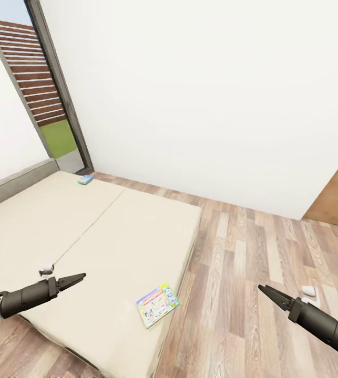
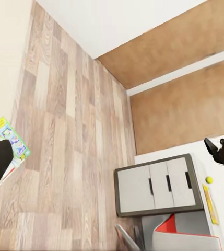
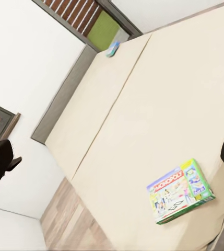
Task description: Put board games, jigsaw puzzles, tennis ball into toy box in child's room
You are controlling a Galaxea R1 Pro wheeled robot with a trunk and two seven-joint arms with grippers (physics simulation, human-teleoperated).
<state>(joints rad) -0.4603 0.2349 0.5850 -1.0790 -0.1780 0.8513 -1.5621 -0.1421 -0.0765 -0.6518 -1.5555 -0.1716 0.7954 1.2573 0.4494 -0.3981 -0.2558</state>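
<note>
On the beige bed (image 1: pixel 111 231), the white and green Monopoly board game (image 1: pixel 158 304) lies flat near the foot corner, also in the right wrist view (image 3: pixel 180 191) and the left wrist view (image 2: pixel 8 140). A small blue board game (image 1: pixel 85 179) sits at the bed's far corner (image 3: pixel 112 48). My left gripper (image 1: pixel 79 276) hovers open over the mattress, left of the Monopoly box. Over the floor to the right of the bed, my right gripper (image 1: pixel 264 289) is open and empty. The tennis ball (image 2: pixel 209 180) rests on the table (image 2: pixel 158 185). The toy box and jigsaw puzzles are out of view.
Wood floor (image 1: pixel 253 273) runs along the bed's right side. A red chair (image 2: pixel 187 232) stands by the table's white drawer fronts. A grey headboard (image 1: pixel 16 184) is at the left, with a glass door (image 1: pixel 58 131) behind. A small white part of my right arm shows against the floor.
</note>
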